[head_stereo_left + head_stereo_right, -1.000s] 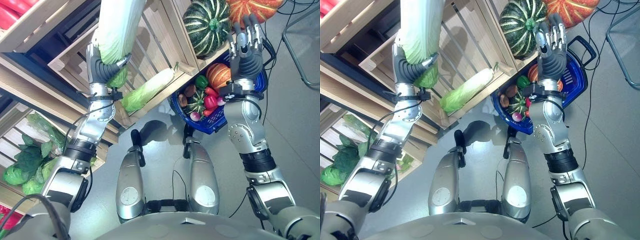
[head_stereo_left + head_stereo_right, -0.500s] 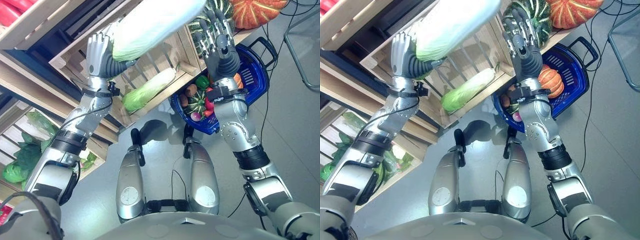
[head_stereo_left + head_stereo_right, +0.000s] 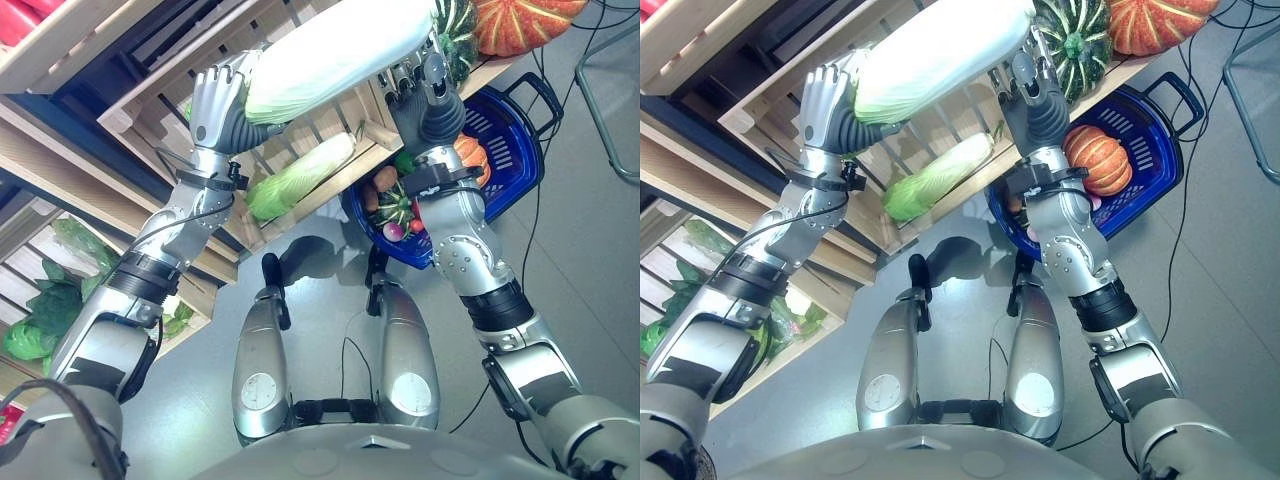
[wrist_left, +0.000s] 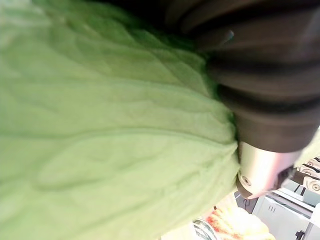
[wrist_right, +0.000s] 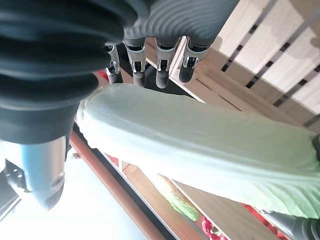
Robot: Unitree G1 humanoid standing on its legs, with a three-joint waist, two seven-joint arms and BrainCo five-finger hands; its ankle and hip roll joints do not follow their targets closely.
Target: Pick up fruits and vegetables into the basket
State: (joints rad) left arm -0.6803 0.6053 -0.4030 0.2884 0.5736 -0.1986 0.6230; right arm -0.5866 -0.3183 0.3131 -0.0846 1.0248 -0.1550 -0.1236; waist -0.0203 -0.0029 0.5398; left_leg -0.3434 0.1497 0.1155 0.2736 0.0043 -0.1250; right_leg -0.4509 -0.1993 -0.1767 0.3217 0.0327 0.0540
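above the wooden crate, left hand (image 3: 215, 95) grips the cabbage (image 3: 330, 50) (right hand (image 3: 1032, 95) fingers straight, cupping its end).

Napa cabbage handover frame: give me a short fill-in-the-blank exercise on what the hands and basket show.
1. The left hand grips the napa cabbage at its ____ leafy end.
2. The right hand meets the cabbage's ____ end.
3. The basket is ____ in colour.
4. A second cabbage lies in a wooden ____.

Missing: green; white; blue; crate
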